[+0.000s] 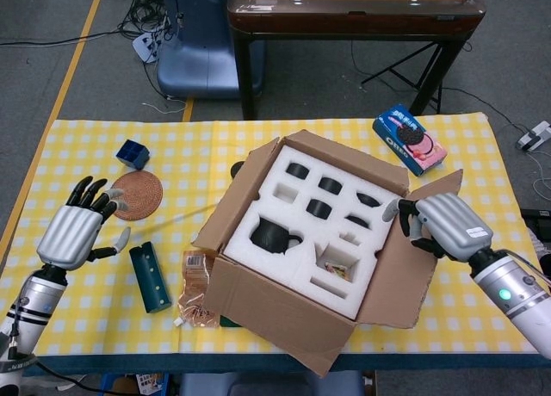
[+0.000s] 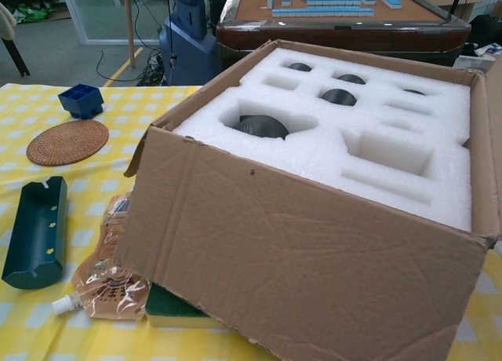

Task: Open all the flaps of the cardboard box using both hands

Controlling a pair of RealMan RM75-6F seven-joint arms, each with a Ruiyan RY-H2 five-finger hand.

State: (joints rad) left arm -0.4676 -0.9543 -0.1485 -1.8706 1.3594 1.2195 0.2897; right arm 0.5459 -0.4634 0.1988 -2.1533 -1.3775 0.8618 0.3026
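The cardboard box [image 1: 267,306] sits mid-table, its flaps folded outward, and it fills the chest view [image 2: 298,251]. Inside, a white foam insert [image 1: 297,202] holds a black teapot [image 1: 271,235] and dark cups. My right hand [image 1: 443,226] is at the box's right side, fingers hooked over the top edge of the right flap [image 1: 405,271], which leans outward. Far left of the box, my left hand [image 1: 73,228] hovers over the table with fingers spread and nothing in it. Neither hand shows in the chest view.
Left of the box lie a woven coaster [image 1: 136,194], a small blue box [image 1: 132,152], a dark green tray [image 1: 149,278] and a plastic pouch [image 1: 196,293]. An Oreo pack [image 1: 410,138] lies back right. A green sponge [image 2: 169,306] sits under the box's front corner.
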